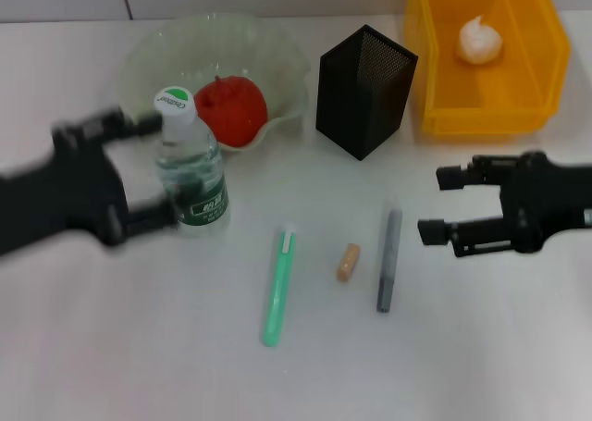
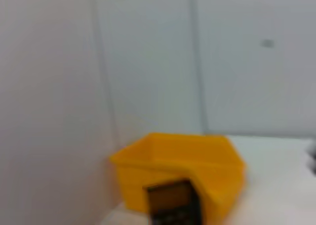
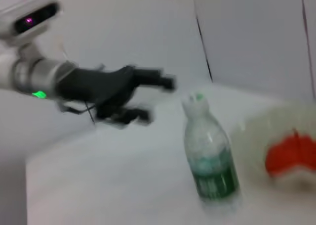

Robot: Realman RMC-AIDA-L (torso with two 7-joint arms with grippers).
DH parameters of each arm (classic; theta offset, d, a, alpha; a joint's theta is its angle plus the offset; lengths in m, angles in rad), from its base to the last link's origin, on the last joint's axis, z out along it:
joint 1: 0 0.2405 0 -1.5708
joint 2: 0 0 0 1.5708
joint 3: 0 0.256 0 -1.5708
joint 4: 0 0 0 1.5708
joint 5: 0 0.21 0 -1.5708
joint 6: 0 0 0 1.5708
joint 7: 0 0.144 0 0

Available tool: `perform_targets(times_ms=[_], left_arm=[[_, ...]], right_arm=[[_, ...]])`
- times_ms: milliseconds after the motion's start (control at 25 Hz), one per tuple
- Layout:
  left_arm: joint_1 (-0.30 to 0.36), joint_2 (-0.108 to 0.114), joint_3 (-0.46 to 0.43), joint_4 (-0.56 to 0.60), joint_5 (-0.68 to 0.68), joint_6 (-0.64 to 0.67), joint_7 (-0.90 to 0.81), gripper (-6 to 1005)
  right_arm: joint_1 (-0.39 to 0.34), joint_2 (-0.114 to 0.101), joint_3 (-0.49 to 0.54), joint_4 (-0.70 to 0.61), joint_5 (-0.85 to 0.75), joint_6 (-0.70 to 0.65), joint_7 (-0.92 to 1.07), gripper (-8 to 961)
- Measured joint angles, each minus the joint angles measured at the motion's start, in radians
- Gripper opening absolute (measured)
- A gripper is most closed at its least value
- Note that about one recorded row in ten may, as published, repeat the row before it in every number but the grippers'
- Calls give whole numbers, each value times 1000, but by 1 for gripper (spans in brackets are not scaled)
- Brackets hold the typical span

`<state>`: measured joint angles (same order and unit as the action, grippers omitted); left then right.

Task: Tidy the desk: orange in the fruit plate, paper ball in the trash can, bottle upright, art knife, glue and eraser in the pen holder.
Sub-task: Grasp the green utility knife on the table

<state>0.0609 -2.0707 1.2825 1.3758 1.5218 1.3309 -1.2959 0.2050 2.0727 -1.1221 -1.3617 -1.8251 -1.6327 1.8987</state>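
The bottle (image 1: 190, 167) stands upright in front of the fruit plate (image 1: 277, 51), which holds the orange (image 1: 231, 109). My left gripper (image 1: 153, 171) is open just left of the bottle; the right wrist view shows this gripper (image 3: 153, 99) apart from the bottle (image 3: 212, 160). The paper ball (image 1: 480, 40) lies in the yellow trash can (image 1: 536, 97). A green stick (image 1: 277, 287), the tan eraser (image 1: 348, 262) and a grey stick (image 1: 388, 259) lie on the desk in front of the pen holder (image 1: 365, 90). My right gripper (image 1: 442, 204) is open and empty, right of the grey stick.
The left wrist view shows the trash can (image 2: 182, 165) with the pen holder (image 2: 173, 205) in front of it, against a white wall. The orange (image 3: 291, 153) in the plate (image 3: 256, 131) also shows in the right wrist view.
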Motion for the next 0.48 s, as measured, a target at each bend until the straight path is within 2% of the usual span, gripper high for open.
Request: perform_targets(times_ms=[40,80,120,160,200,240,280,320,360,400,440,480], left_arm=[[-6,0,-3,-87,-16,37,64,769],[-14,0,-8,-151,-33,68,107,769],[-14,0,-8,-151,-33,68,107,769],[-25,1,-17,-228,-53,106,157,769],[-82,3,-91,-483,-101,237,311,768],[-104,5,-128,-568,-108,288,373,768],[-104,5,-128,-568,-108,288,373,765],[-134,6,-190,-684,-104,344,456,761],[-163,10,-253,-790,-87,390,533,758],[-172,12,-277,-829,-80,403,557,754],[-181,18,-318,-882,-52,399,586,751],[-181,18,-318,-882,-52,399,586,751]], right_arm=[[56,4,-22,-153,-136,-37,206,834],[56,4,-22,-153,-136,-37,206,834],[132,6,-71,-262,-268,-73,405,834],[132,6,-71,-262,-268,-73,405,834],[184,6,-113,-297,-335,-89,495,834],[296,6,-204,-323,-466,-116,668,834],[343,7,-244,-313,-511,-120,727,834],[386,7,-281,-295,-547,-123,778,834],[386,7,-281,-295,-547,-123,778,834],[435,9,-327,-263,-579,-120,834,834],[538,11,-435,-175,-615,-100,923,834],[570,13,-476,-143,-620,-90,943,834]])
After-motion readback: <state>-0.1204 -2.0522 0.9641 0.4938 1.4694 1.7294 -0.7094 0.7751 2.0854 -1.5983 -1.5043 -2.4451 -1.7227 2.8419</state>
